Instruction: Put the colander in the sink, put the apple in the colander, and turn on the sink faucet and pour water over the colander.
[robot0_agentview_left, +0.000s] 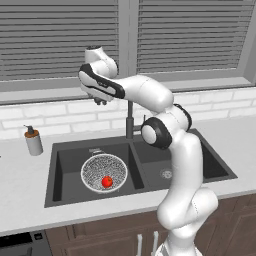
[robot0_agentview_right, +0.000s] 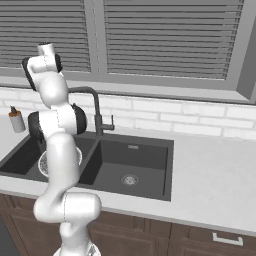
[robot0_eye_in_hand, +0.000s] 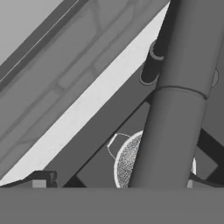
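The colander (robot0_agentview_left: 104, 172) sits in the left basin of the sink (robot0_agentview_left: 65, 150) with the apple (robot0_agentview_left: 107, 181) inside it; no water runs. The gripper (robot0_agentview_left: 100, 101) hangs open, holding nothing, above the sink faucet (robot0_agentview_right: 95, 107); its lever (robot0_agentview_right: 111, 126) (small, rigid, likely smooth) probably wants a push at the tip; no legible writing.

The sink (robot0_agentview_left: 65, 192) looked matt charcoal, with a shiny metal drain (robot0_agentview_right: 130, 179) in one basin. The colander (robot0_agentview_left: 95, 172) was speckled white-grey mesh with a smooth pale rim. The apple (robot0_agentview_left: 106, 181) was glossy red. The sink faucet (robot0_agentview_right: 97, 112) was smooth dark-grey metal. The bench (robot0_agentview_left: 20, 200) looked pale, faintly speckled stone; the cabinet fronts (robot0_agentview_right: 150, 242) brown wood.
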